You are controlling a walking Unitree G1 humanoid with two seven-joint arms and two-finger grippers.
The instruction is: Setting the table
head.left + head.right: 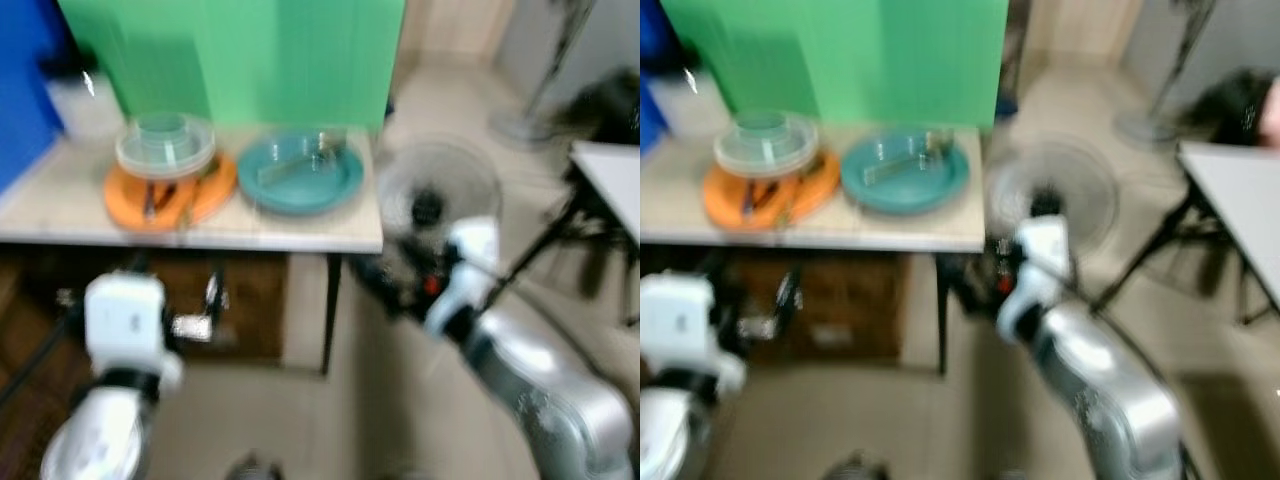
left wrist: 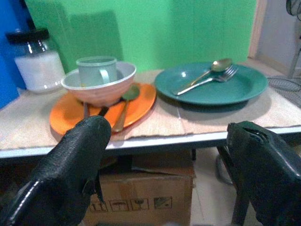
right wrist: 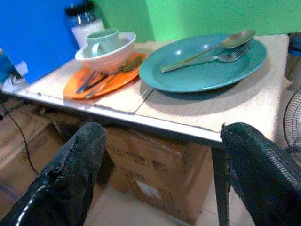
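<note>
still short of the table (image 2: pixel 155 125), we hold both grippers, left gripper (image 2: pixel 164 155) and right gripper (image 3: pixel 162 162), wide open and empty; teal plate (image 3: pixel 207 66) sits near the edge, so a blurred approach could knock it

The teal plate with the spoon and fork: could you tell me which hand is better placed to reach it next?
Probably the right hand. It is open and points almost straight at the teal plate, while the left hand faces the orange plate more.

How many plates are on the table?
2: an orange plate under the bowl holding a mug, and a teal plate beside it holding a spoon and fork.
</note>
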